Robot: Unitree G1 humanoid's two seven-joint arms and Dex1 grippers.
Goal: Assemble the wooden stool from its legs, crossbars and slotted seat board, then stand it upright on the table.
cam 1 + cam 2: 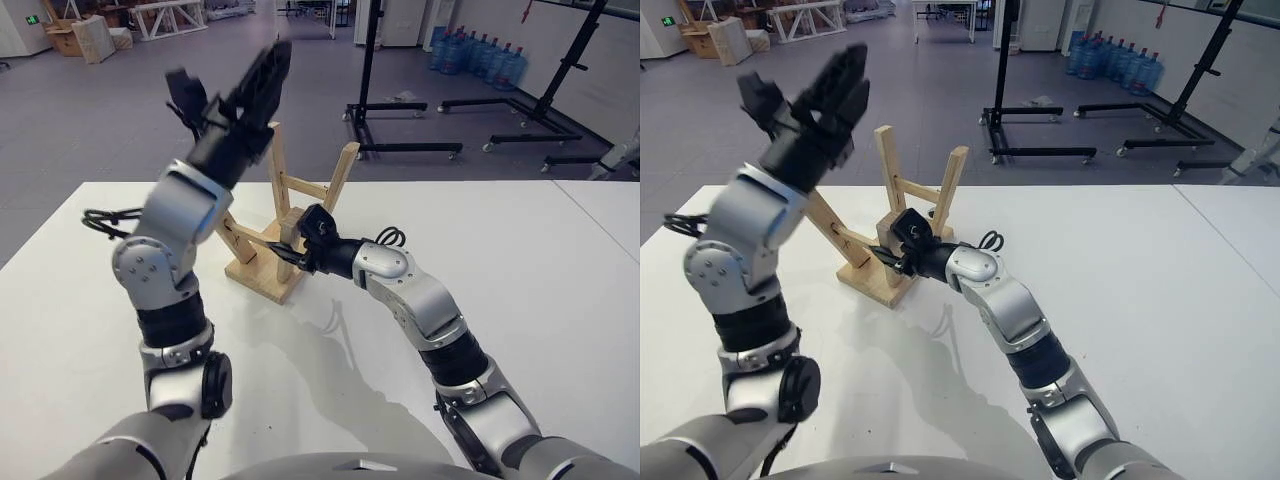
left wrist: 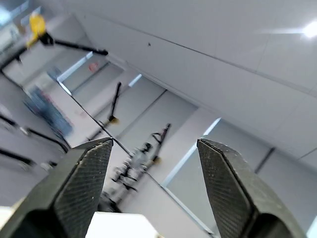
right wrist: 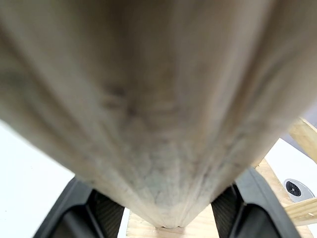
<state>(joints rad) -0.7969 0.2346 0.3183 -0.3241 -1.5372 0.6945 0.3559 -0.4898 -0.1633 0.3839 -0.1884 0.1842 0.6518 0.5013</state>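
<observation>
Pinching stool leg (image 3: pixel 158 99), right end effector (image 1: pixel 283 252)

I see the hall evenly lit through the head cameras: bright, diffuse light from overhead with no hard glare. The white table (image 1: pixel 560 300) throws it back flatly, and soft grey shadows pool on it on the near side of the stool (image 1: pixel 262 282). The far floor looks duller. On the left wrist view a ceiling lamp (image 2: pixel 311 29) blooms white at the edge. The room behind is smeared, and the left gripper (image 2: pixel 154 142) reads dark against it. On the right wrist view the stool leg (image 3: pixel 148 99) sits so close to the lens that its grain is a soft blur — underneath, it falls into shade.
</observation>
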